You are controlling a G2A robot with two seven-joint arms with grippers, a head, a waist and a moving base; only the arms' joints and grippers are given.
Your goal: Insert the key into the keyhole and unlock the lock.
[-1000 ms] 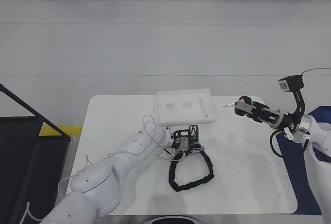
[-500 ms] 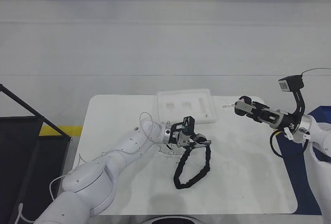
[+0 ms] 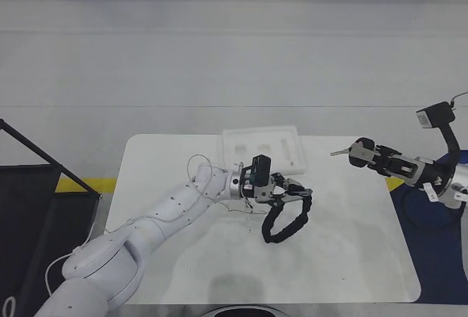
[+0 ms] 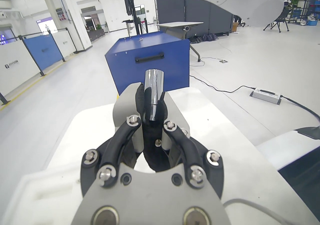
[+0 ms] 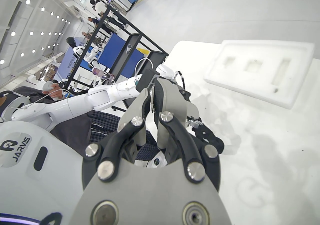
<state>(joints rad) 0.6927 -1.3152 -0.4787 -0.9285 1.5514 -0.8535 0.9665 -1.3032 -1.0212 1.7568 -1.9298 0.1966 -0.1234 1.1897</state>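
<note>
My left gripper (image 3: 291, 189) hangs over the middle of the white table (image 3: 162, 182), shut on the lock (image 3: 289, 220). The lock is a black sleeved chain loop hanging below the fingers onto the table. In the left wrist view its chrome cylinder (image 4: 153, 91) sticks out past the shut left gripper (image 4: 150, 108), pointing toward the right arm. My right gripper (image 3: 362, 151) is above the table's right edge, shut on the small silver key (image 3: 341, 150), whose tip points at the lock. In the right wrist view the key (image 5: 151, 102) shows edge-on between the right gripper (image 5: 151, 96) fingers, with the chain (image 5: 208, 137) beyond.
A white foam tray (image 3: 261, 149) with three recesses lies at the table's back edge, also seen as the tray (image 5: 260, 71) in the right wrist view. A blue cabinet (image 4: 150, 61) stands off the table's right side. A black rack (image 3: 12, 206) stands to the left.
My left gripper has lifted the lock off the table, turned and carried it to the right, so the chain now hangs. My right arm has drawn back to the right with the key.
</note>
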